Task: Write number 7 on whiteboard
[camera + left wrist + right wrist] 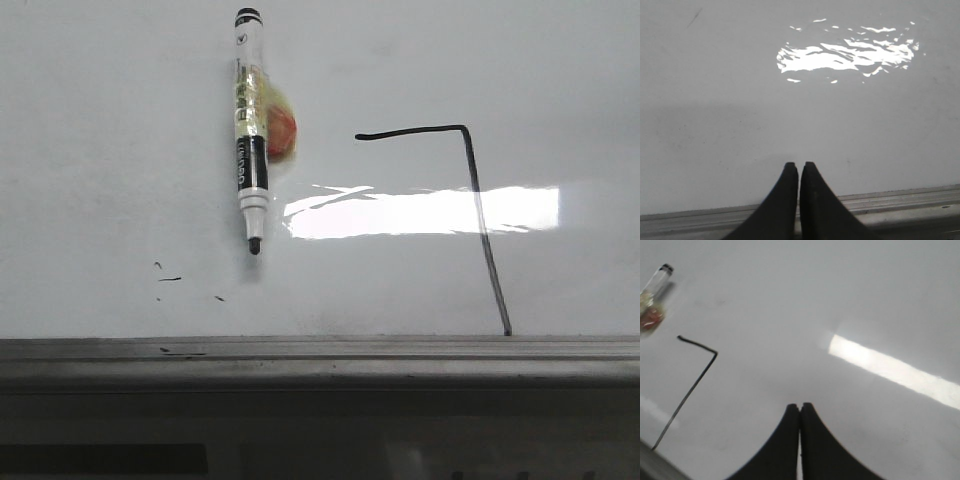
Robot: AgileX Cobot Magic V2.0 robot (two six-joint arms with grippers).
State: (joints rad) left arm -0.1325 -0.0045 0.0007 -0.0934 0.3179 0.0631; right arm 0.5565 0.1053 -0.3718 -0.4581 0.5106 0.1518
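Observation:
On the glossy whiteboard (100,150) a black number 7 (478,200) is drawn right of centre, a short top stroke joined to a long downstroke reaching the ledge. The right wrist view also catches the number 7 (690,377) off to one side. A black-and-clear marker (250,130) lies on the board left of the figure, uncapped tip toward the ledge, and shows blurred in the right wrist view as the marker (652,297). My left gripper (799,165) is shut with nothing in it, over bare board near the ledge. My right gripper (800,405) is shut and holds nothing. Neither arm appears in the front view.
A grey metal ledge (320,355) runs along the board's near edge. Small black specks and dashes (168,278) sit left of the marker tip. A bright glare patch (420,210) crosses the downstroke. A yellow and red blob (280,125) sits beside the marker.

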